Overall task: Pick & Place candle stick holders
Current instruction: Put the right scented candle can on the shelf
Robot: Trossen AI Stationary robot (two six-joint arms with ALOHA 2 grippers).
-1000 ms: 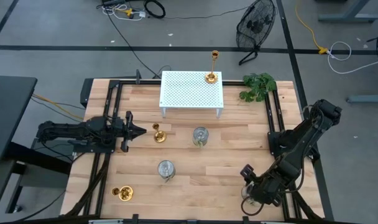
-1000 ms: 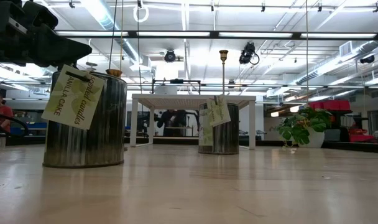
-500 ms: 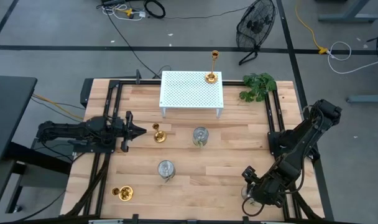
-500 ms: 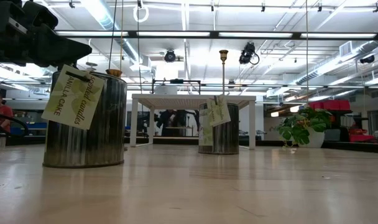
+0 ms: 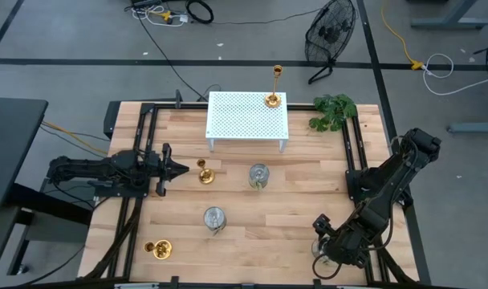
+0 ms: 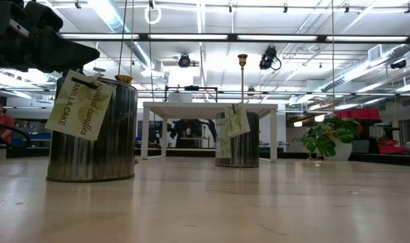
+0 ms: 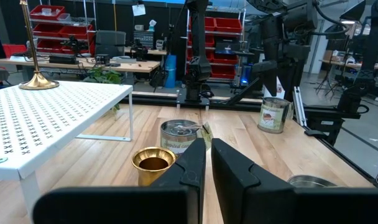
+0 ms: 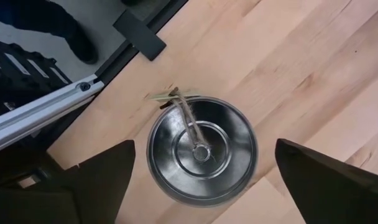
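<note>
My right gripper (image 8: 201,180) hangs open near the table's front right corner, pointing down over a squat silver candle tin. That tin stands on its base, with the fingers wide apart on either side and clear of it. Two more silver candle tins stand mid-table. One gold holder (image 5: 273,96) stands on the white perforated rack (image 5: 246,116), and two others (image 5: 204,172) (image 5: 157,250) are on the table. My left gripper (image 5: 182,168) waits shut and level at the table's left, pointing at the nearest gold holder (image 7: 153,163).
A green leafy plant (image 5: 332,111) sits at the far right corner. Black rails (image 5: 352,152) run along the table's sides. Bare wood lies between the silver tins and my right gripper. A paper tag (image 8: 167,96) on a string lies beside the silver tin under my right gripper.
</note>
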